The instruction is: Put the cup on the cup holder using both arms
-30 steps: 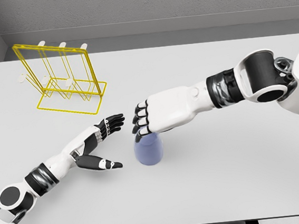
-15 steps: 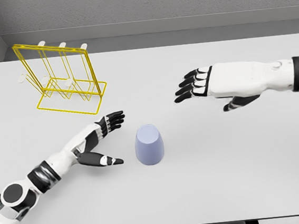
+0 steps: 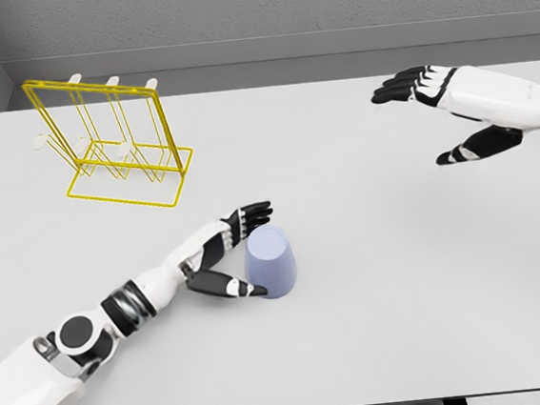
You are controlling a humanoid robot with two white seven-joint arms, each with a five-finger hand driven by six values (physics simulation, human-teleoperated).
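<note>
Standing upside down on the white table (image 3: pixel 374 288), the lavender cup (image 3: pixel 271 261) has its closed base turned up and its wider mouth down on the surface, a little below and left of the middle of the view. The left hand (image 3: pixel 225 255) lies just beside the cup, on its left side. Its black fingers (image 3: pixel 250 211) are stretched out and pass behind the upper left edge of the cup, and its thumb (image 3: pixel 225 285) reaches to the lower left wall of the cup, where it seems to touch. The cup sits so in the gap between thumb and fingers, but the hand is spread and not closed around it; I cannot tell if the fingers touch the wall. The right hand (image 3: pixel 452 108) hangs over the far right part of the table, well apart from the cup, with fingers extended and thumb apart, holding nothing. The yellow wire cup holder (image 3: pixel 111 146) stands at the far left of the table, far from the cup.
</note>
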